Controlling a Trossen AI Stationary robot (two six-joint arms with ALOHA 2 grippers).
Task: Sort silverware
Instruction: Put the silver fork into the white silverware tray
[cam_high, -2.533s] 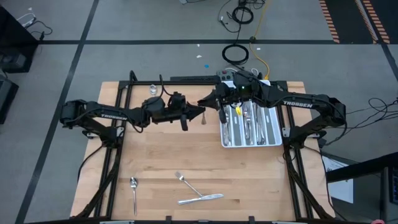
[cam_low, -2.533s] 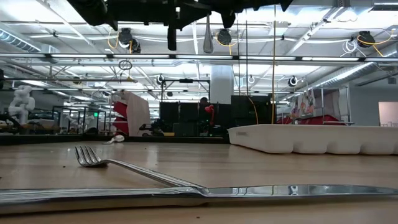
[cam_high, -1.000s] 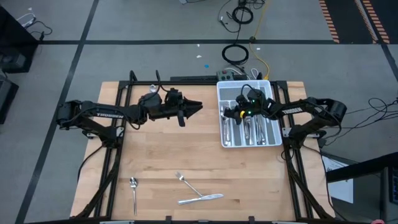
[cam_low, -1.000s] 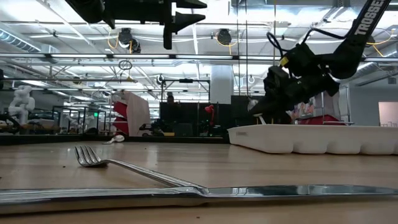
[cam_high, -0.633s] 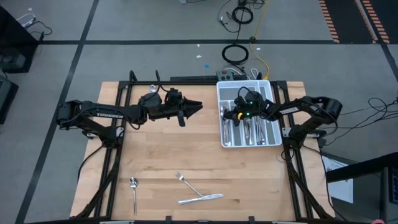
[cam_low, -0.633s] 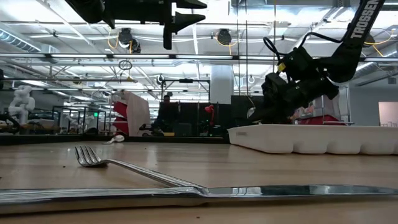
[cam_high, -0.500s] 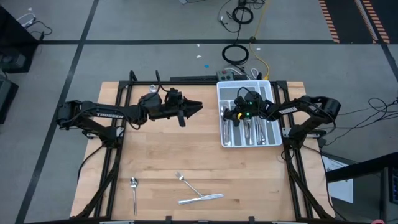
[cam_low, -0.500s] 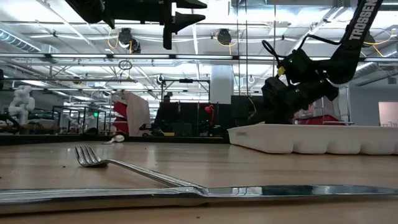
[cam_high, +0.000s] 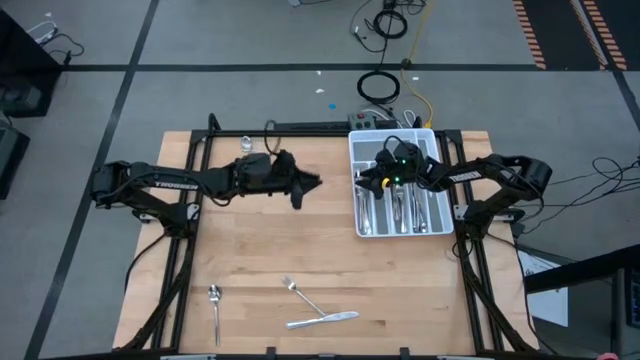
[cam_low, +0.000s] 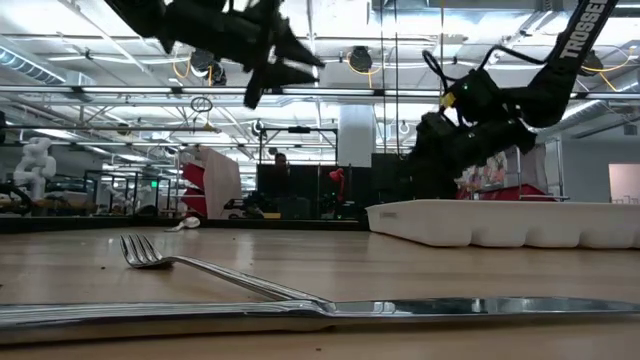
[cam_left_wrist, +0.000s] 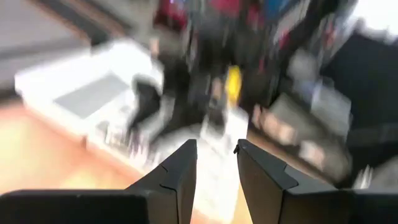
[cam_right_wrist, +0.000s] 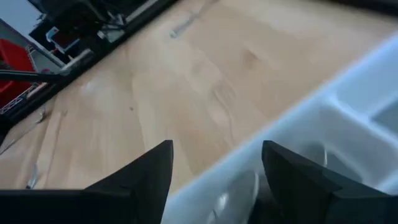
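Silverware lies mostly in the white tray at the table's far right side, while a spoon, a fork and a knife lie loose on the wood near the front edge, well apart from the tray. The right gripper hovers over the tray's left compartments with its fingers spread wide and nothing between them; its wrist view looks down on the tray wall and a piece of cutlery lying inside. The left gripper hangs above the bare table to the left of the tray, jaws a narrow gap apart, holding nothing that I can see. The left wrist view is blurred but catches the tray and the other arm beyond its fingers. Only the low view shows the fork's tines raised off the wood and the knife lying flat before it, with the tray's side wall farther back and both arms hanging above. Behind the table stretches a large workshop with ceiling lights, racks and a red cabinet; from above, cables lie on the grey floor beyond the tray.
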